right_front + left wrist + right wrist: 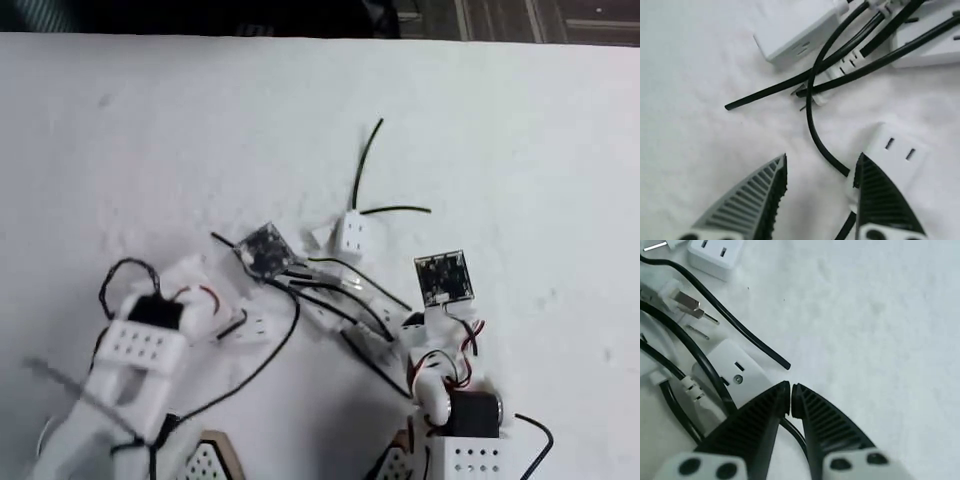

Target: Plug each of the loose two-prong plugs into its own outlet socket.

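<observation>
My left gripper [822, 159] stands open low over the table. A white outlet socket [900, 149] lies against the outer side of one of its fingers [880, 200]. A black cable [816, 131] runs between the fingers. Farther off a white two-prong plug [832, 80] lies under crossing cables, between two more outlets [800, 30] [935, 42]. My right gripper [790, 386] is shut on nothing, its tips beside a white outlet [735, 371]. A loose plug with metal prongs [690, 305] lies beyond it, near another outlet [715, 252]. The high view has an outlet [350, 232] mid-table.
Black cables [340, 295] tangle between the two arms in the high view, and two short cable ends [365, 160] stick out behind the middle outlet. Two small dark circuit boards [265, 248] [443, 276] sit above the grippers. White table [150, 130] spreads behind.
</observation>
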You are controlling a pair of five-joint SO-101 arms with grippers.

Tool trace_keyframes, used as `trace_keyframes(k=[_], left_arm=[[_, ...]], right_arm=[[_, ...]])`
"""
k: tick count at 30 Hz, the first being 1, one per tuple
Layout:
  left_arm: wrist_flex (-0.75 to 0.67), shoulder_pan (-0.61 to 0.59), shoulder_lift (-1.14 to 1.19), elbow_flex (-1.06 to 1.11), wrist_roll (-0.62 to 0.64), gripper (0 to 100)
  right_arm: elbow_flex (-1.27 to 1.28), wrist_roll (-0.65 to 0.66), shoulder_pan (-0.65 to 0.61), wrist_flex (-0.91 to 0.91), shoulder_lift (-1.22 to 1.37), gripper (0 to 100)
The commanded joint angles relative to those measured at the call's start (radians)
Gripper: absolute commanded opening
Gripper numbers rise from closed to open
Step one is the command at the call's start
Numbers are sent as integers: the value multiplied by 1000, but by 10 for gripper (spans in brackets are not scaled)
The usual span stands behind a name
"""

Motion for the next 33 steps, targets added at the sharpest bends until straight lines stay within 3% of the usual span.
trace_keyframes(k=[1, 7, 12, 19, 23, 33], left_arm=[[11, -33, 209, -112, -3, 234], [40, -111, 174, -187, -2, 234], [249, -122, -5, -236, -11, 234], [531, 71, -165, -218, -106, 236], [509, 148, -165, -141, -133, 237], [404, 150, -165, -34, -230, 238]], right_arm=[[-8, -5, 12, -16, -2, 24], [-8, -5, 12, -16, -2, 24], [-8, -5, 10, -16, -2, 24], [-8, -5, 10, -16, -2, 24], [-8, -5, 10, -16, -2, 24], [-6, -5, 10, -16, -2, 24]])
